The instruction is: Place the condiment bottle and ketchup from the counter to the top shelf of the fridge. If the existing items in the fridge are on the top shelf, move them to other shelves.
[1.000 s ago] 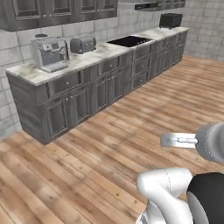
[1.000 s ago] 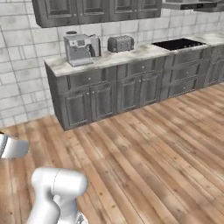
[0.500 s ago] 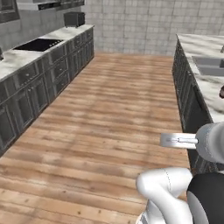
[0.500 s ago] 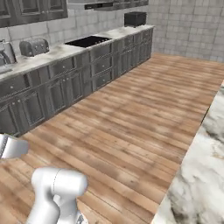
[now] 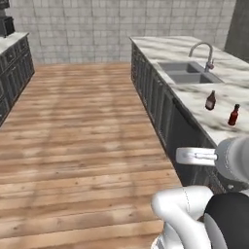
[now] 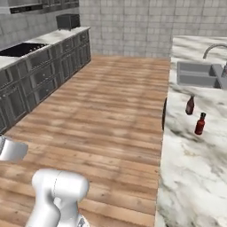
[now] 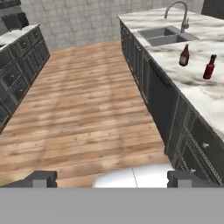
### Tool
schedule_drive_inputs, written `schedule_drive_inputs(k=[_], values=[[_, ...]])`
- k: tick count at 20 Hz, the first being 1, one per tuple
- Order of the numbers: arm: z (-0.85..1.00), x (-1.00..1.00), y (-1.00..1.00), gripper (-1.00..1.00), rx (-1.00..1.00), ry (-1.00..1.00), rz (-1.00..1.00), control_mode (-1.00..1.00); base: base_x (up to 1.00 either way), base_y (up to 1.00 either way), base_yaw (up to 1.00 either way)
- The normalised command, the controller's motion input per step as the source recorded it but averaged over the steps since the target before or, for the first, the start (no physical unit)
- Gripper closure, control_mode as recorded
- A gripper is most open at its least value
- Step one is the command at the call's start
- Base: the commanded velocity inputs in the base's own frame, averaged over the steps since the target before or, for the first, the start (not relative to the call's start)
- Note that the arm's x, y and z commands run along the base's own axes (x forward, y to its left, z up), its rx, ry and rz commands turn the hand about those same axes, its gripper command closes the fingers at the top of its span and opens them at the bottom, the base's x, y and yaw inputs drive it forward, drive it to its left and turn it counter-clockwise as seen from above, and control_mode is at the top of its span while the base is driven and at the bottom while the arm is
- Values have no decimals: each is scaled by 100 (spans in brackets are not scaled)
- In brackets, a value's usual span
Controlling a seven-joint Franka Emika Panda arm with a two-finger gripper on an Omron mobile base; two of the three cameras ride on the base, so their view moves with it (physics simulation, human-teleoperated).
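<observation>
Swung round, camera now faces counter (image 5: 194, 48) (two bottles (image 5: 210, 100) upright).

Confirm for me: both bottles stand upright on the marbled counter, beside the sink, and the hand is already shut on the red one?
Not quite. The hand is open and holds nothing; the hand view shows its fingertips wide apart over the floor. Both bottles, the dark bottle and the red bottle, do stand upright on the counter beside the sink.

The counter (image 5: 214, 121) is white marble with grey veining, its sink (image 5: 187, 73) steel grey. One bottle (image 5: 210, 100) is dark brown, the other bottle (image 5: 234, 115) red with a dark cap. Cabinets (image 5: 160, 104) are dark grey, the floor (image 5: 82, 136) warm brown planks, the wall (image 5: 73, 29) pale grey tile.
</observation>
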Motion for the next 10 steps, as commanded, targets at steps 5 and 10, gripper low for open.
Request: schedule_drive_inputs(k=[5, 10], values=[[0, 0, 0, -100, 0, 0, 0, 100, 100, 64, -42], [0, 0, 0, -100, 0, 0, 0, 100, 98, 69, -54]])
